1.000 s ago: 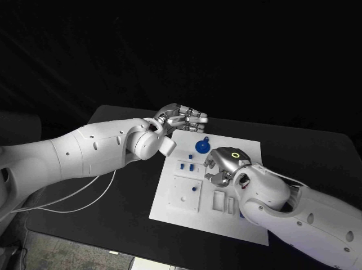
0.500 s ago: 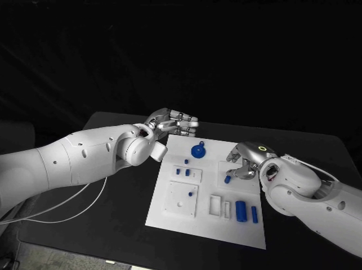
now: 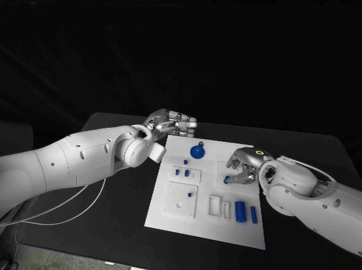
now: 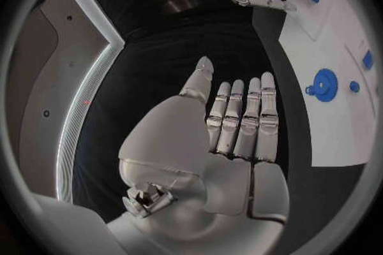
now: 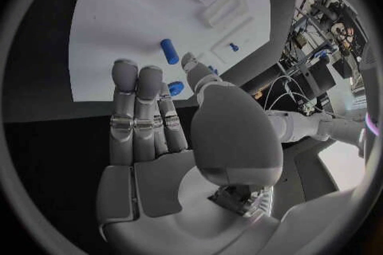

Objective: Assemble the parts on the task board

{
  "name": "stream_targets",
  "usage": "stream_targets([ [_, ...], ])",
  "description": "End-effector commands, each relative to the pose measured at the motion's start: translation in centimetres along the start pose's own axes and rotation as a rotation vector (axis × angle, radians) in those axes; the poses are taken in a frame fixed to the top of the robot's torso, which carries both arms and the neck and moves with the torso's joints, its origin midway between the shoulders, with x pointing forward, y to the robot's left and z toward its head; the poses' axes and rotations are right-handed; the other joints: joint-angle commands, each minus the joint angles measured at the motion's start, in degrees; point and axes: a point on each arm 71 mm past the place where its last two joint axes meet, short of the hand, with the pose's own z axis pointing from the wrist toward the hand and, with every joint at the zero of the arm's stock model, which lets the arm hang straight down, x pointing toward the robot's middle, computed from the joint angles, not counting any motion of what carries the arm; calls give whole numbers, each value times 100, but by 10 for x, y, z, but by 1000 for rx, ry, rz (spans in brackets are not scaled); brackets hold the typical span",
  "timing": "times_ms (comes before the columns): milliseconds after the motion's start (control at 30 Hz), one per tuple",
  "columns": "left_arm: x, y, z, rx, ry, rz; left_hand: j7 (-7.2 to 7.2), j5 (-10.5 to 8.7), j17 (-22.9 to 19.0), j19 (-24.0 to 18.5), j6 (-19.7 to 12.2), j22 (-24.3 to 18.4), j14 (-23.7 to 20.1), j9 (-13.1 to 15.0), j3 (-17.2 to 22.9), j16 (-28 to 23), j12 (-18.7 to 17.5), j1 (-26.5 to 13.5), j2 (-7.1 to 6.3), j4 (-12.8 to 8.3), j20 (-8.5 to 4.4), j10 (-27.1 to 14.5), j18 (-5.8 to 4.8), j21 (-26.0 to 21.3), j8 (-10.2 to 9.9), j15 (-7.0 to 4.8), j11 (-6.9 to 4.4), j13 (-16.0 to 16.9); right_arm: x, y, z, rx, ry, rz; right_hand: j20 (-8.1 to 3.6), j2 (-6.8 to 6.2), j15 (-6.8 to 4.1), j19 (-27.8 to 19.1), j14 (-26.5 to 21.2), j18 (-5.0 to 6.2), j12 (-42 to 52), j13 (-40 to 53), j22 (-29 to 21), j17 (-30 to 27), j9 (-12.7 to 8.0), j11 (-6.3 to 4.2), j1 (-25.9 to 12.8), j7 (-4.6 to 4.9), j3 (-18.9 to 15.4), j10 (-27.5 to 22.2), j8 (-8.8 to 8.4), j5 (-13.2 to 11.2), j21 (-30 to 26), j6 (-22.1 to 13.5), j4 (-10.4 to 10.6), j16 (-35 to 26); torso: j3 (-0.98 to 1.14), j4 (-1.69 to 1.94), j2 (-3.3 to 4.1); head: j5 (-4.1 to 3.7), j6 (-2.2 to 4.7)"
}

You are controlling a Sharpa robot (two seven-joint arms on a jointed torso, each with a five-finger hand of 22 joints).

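- Right hand (image 3: 242, 167), fingers pressed together and empty, hovers over the white rectangular task board (image 3: 174, 216) at its 3 o'clock edge; a small blue cylindrical part (image 5: 169, 51) lies just beyond its fingertips; contact unclear
- Left hand (image 3: 171, 123), fingers together and empty, sits off the board's 11 o'clock corner; round blue disc part (image 3: 199, 150) lies nearby

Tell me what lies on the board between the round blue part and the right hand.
In the head view, only bare white task board lies between the round blue part and the right hand.
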Motion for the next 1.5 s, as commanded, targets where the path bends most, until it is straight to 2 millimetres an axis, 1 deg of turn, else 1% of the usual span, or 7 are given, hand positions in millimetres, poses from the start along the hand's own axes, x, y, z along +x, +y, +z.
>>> stream_targets([
  [33,1,-2,0,16,12,0,4,-7,-3,1,-12,-5,0,-6,20,-3,0,6,29,18,24,-13,-5,22,-8,-21,-4,-1,5,1,0,-18,50,-16,28,32,2,240,-8,45,18,-2,-7,-8,-4,-15,38,9,-27,56,-17,-26,-20,-16,-12,32,-3,3,0,5,-12],
  [300,1,-1,1,15,13,-1,4,-7,-3,1,-12,-5,0,-6,20,-3,0,6,29,18,24,-13,-5,22,-8,-21,-4,-1,14,2,2,-22,61,-32,-20,200,-46,244,5,-10,16,-6,12,-24,-4,-91,147,38,248,361,-18,-29,36,32,-137,36,-3,-4,-4,8,-19],
  [533,3,-1,2,14,15,-1,3,-7,-3,-3,-9,-4,-2,-5,41,-3,0,-14,37,4,23,-13,-6,26,-7,-19,-5,-1,22,6,5,-31,64,-41,-73,169,-82,243,13,-67,11,-10,49,-10,1,-152,2,73,1031,583,-11,-31,105,170,-286,38,-4,2,-5,36,-24],
  [633,3,-1,2,13,16,-1,3,-7,-3,-3,-9,-4,-2,-5,41,-3,0,-14,37,4,23,-13,-6,26,-7,-19,-5,-1,24,9,6,-37,56,-40,-101,82,-103,242,16,-94,10,-8,88,9,1,-173,-177,92,1493,674,-14,-36,155,242,-375,46,-4,3,-2,45,-31],
  [1067,4,-1,3,10,19,-2,2,-7,-3,-4,-10,-5,-2,-5,42,-3,-1,-20,38,4,24,-13,-7,27,-8,-20,-4,-1,25,16,8,-53,29,-29,-114,169,-118,243,24,-106,9,-7,151,40,2,-222,-276,126,1748,829,-17,-31,251,451,-490,66,-9,-3,-4,59,-39],
  [1367,4,-1,3,8,21,-3,2,-7,-3,-4,-10,-5,-2,-5,42,-3,-1,-20,38,4,24,-13,-7,27,-8,-20,-4,-1,25,16,9,-40,1,-40,-165,501,-192,253,34,-134,43,20,225,62,66,-368,-50,110,1811,1322,95,-29,396,1053,-660,88,-10,-2,-5,63,-59],
  [1500,4,-1,3,8,21,-3,2,-7,-3,-4,-10,-5,-2,-5,42,-3,-1,-20,38,4,24,-13,-7,27,-8,-20,-4,-1,26,15,10,-27,-12,-49,-241,632,-259,243,20,-183,24,23,299,81,69,-412,-69,87,1864,1526,10,-31,476,1294,-865,83,-9,-1,-4,63,-65],
])
